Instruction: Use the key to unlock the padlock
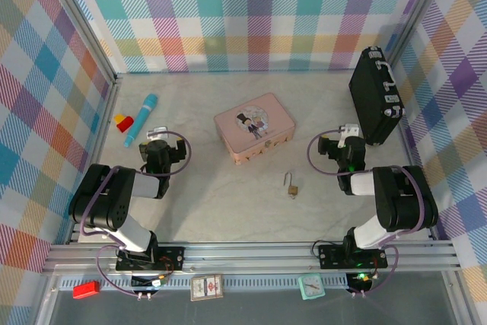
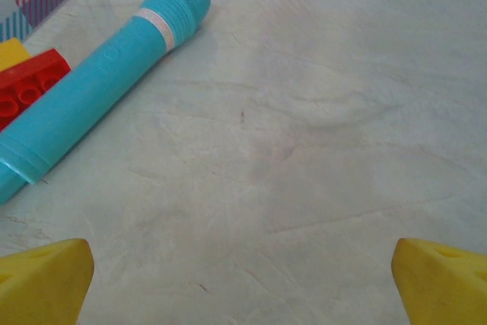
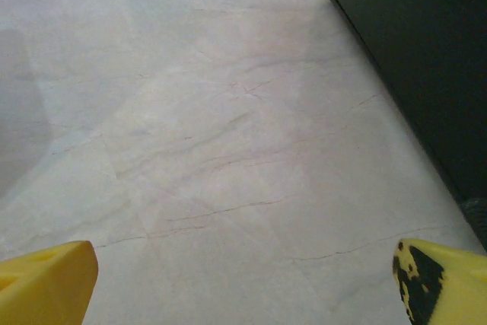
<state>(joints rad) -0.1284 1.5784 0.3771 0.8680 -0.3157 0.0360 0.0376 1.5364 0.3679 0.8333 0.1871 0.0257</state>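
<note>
Pale marbled worktop [image 1: 228, 211], plaid walls. A small brass padlock with thin silvery shackle [image 1: 292, 186] lies between the arms, long axis near-to-far, shackle end away from the bases. The right gripper [image 3: 243, 283] is nearer; the padlock sits to its left, toward the bases. The left gripper [image 2: 243, 287] is well apart from it. Both grippers are spread wide and empty. The key is too small to make out.

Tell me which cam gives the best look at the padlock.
Top external. The padlock lies in plain sight on the table, nearer the arms than the pink tin, shackle pointing away from them. The left wrist view faces a teal tube; the right wrist view faces a black case.
</note>
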